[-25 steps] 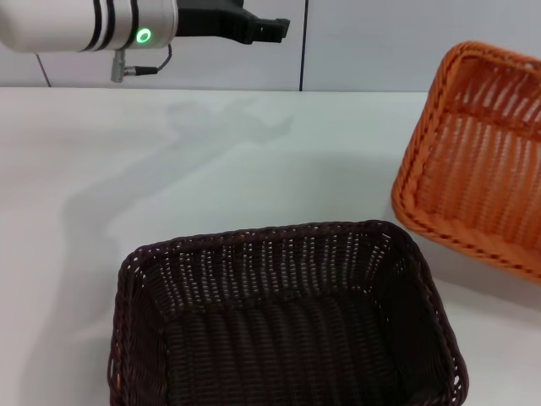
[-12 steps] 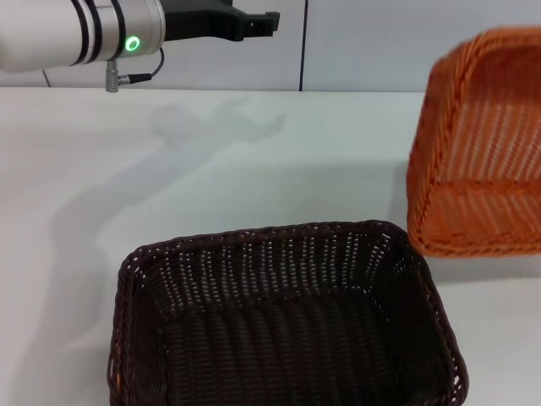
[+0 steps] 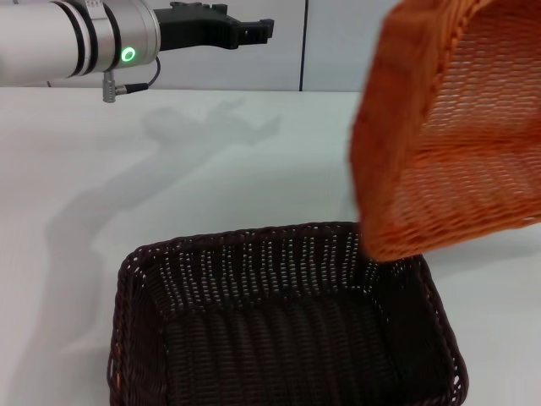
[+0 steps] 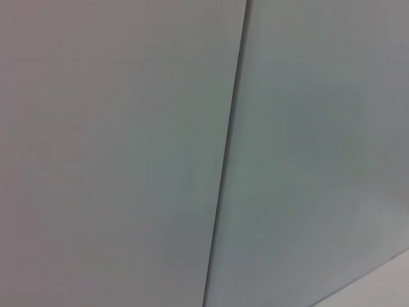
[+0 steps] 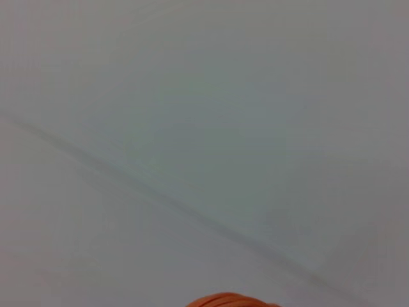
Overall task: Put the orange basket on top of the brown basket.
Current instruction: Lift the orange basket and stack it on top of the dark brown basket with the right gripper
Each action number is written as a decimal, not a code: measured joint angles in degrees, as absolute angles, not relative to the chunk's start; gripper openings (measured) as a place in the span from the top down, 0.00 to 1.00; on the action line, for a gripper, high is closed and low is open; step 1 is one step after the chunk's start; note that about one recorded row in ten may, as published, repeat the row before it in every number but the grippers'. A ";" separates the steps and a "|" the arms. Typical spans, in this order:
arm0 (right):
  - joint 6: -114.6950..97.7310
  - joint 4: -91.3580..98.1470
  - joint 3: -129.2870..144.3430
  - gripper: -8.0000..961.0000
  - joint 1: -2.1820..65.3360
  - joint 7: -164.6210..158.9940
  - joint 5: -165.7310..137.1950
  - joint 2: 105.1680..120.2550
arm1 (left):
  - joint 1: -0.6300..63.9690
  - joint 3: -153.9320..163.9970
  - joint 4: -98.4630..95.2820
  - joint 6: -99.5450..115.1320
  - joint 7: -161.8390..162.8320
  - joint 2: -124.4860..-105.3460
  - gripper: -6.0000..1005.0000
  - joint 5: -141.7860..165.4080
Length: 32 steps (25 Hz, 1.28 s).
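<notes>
The orange basket [image 3: 452, 135] hangs in the air at the right, tilted steeply so its open inside faces me. Its low corner hovers over the far right corner of the brown basket [image 3: 287, 326], which stands upright and empty on the white table near me. A sliver of the orange basket's rim [image 5: 233, 300] shows in the right wrist view. My right gripper is out of view. My left gripper [image 3: 254, 32] is held high at the far left, well away from both baskets.
The white table [image 3: 211, 178] stretches bare behind the brown basket to a grey panelled wall [image 3: 338, 42]. The left arm's shadow lies across the table's far left. The left wrist view shows only wall panels [image 4: 128, 153].
The orange basket has risen off the table at the right, tipped up and swung left until it is over the brown basket's far right corner. The left arm has shifted slightly left.
</notes>
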<state>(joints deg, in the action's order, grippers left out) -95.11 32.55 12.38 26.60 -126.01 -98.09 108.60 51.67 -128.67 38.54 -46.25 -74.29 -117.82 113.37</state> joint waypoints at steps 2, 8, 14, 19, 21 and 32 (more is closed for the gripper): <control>-96.73 32.55 12.83 0.66 27.56 -125.56 -98.09 110.58 | 51.72 -128.45 38.23 -45.82 -74.36 -117.82 0.14 112.92; -101.07 31.36 16.25 0.66 29.11 -123.82 -98.06 115.74 | 52.41 -128.32 37.12 -45.46 -74.44 -117.78 0.14 112.80; -104.50 29.49 18.47 0.66 28.58 -122.64 -98.22 116.97 | 52.44 -128.31 37.10 -44.90 -74.44 -117.79 0.14 112.76; -105.73 28.77 22.23 0.66 27.35 -122.25 -98.21 117.88 | 52.52 -128.31 36.54 -43.80 -74.44 -117.78 0.14 112.63; -106.07 28.55 23.33 0.66 26.92 -122.24 -98.20 118.21 | 52.59 -128.32 35.98 -43.70 -74.45 -117.77 0.14 112.62; -105.60 27.37 32.28 0.66 26.97 -121.21 -98.77 117.94 | 53.15 -128.32 33.67 -42.88 -75.03 -117.77 0.14 112.63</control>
<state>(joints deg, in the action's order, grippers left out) -105.60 27.37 32.28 26.97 -121.21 -98.77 117.94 53.15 -128.32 33.67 -42.88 -75.03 -117.77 112.63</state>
